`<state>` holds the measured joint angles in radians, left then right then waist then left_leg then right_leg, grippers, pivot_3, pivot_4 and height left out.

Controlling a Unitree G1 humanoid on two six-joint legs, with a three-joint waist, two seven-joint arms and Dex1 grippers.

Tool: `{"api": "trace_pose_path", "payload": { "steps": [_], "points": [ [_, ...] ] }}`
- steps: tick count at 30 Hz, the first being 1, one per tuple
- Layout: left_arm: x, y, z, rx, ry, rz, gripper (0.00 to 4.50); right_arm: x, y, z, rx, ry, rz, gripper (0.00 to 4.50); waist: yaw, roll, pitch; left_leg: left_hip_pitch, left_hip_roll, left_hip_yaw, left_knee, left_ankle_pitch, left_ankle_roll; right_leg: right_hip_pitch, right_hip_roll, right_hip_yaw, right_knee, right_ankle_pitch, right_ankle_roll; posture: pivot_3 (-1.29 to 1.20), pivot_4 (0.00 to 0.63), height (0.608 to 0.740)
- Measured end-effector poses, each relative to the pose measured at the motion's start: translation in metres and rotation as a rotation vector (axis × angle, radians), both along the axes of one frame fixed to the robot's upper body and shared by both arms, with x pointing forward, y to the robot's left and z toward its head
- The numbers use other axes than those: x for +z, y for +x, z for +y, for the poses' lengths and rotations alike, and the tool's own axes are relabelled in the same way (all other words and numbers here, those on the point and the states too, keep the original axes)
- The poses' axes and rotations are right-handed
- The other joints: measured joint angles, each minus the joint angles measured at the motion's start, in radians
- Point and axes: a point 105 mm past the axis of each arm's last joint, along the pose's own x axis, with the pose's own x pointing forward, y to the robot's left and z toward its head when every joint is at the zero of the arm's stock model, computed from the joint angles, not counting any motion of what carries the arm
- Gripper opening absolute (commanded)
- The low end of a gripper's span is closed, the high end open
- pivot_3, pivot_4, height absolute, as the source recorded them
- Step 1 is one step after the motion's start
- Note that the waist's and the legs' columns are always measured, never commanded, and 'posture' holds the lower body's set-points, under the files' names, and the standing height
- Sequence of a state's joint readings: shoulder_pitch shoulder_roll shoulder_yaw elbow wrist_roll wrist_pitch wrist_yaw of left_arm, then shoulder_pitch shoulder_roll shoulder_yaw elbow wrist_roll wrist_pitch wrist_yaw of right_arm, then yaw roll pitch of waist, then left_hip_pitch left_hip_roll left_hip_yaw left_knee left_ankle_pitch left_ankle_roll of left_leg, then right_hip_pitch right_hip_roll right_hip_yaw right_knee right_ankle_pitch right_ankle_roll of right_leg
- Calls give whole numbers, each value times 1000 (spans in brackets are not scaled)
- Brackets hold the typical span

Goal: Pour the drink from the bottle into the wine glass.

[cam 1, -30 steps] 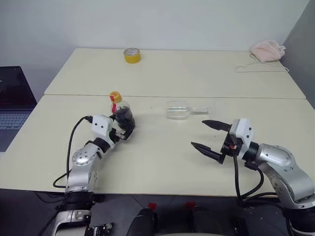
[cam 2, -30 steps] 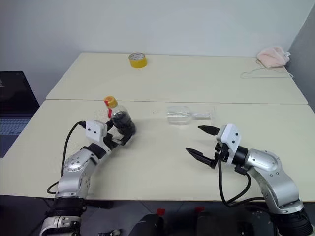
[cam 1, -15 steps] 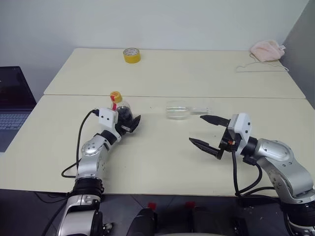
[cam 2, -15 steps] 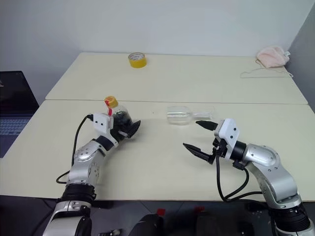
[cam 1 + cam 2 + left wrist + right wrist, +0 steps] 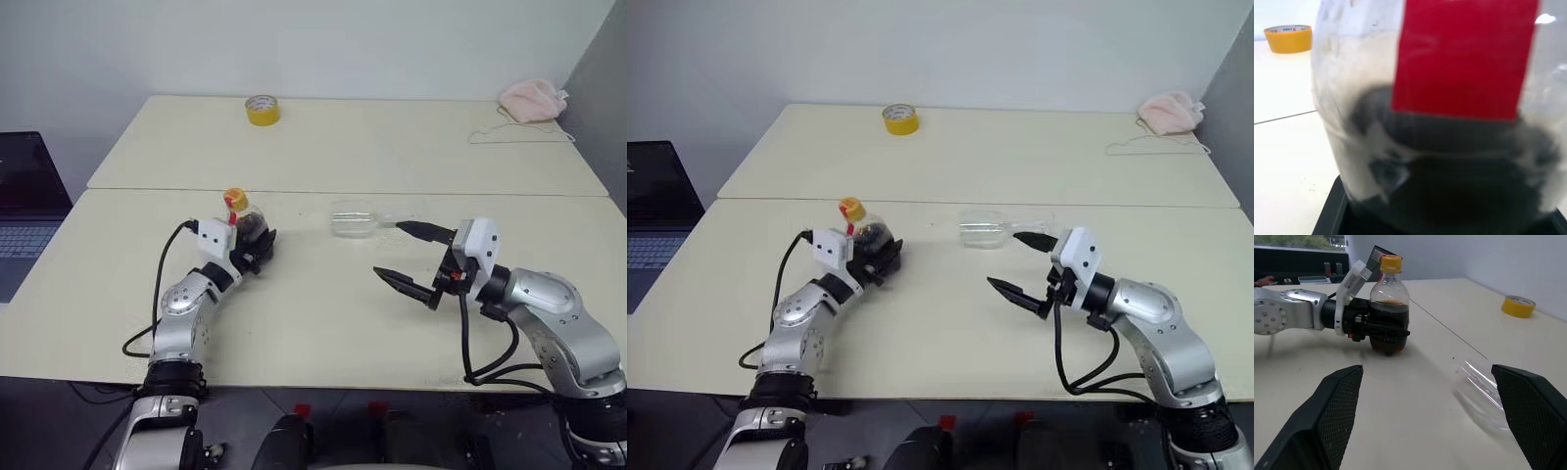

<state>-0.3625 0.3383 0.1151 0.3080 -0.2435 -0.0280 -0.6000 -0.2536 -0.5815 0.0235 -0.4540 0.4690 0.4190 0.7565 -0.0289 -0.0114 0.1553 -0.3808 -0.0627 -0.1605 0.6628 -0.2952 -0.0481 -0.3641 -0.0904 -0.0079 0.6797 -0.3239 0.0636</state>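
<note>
The left gripper [image 5: 880,261] is hugging the bottle [image 5: 867,238] low on the surface [image 5: 940,352], so it should squeeze firmly before lifting, while the right gripper [image 5: 1024,267], fingers spread wide, is nearing the wine glass [image 5: 985,231] lying on its side and should pass over it to the bottle's cap first.

Clear glossy plastic bottle [image 5: 1389,303]; clear wine glass [image 5: 355,219]; matt table [image 5: 323,313].
</note>
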Motion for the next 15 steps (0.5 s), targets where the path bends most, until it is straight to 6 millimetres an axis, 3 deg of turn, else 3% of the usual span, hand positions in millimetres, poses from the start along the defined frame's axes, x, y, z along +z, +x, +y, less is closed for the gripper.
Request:
{"api": "trace_pose_path", "payload": {
  "steps": [7, 9, 12, 15],
  "points": [
    [28, 2, -21, 3, 94, -93, 2048, 40, 15, 26, -1, 59, 4, 4500, -1, 0, 0, -1, 0, 0, 0, 0, 0, -1, 0, 0, 0, 0, 0, 0, 150, 740],
    [28, 4, -25, 29, 101, -92, 2007, 49, 22, 42, -4, 91, 23, 4500, -6, 0, 0, -1, 0, 2, 0, 0, 0, -4, 0, 2, 1, 0, 0, 0, 150, 740],
    [23, 6, -49, 16, 78, -73, 1948, 72, 23, 76, 41, 152, 7, 4500, -5, 0, 0, -3, 0, 0, 0, 0, 0, -5, 0, 0, 2, 0, 0, 0, 150, 740],
    [19, 6, -55, 10, 96, -65, 1947, 75, 24, 91, 47, 170, 27, 4500, -5, 0, 0, -4, -1, 1, 0, 0, 0, -6, -1, 1, 1, 0, 0, 0, 150, 740]
  ]
}}
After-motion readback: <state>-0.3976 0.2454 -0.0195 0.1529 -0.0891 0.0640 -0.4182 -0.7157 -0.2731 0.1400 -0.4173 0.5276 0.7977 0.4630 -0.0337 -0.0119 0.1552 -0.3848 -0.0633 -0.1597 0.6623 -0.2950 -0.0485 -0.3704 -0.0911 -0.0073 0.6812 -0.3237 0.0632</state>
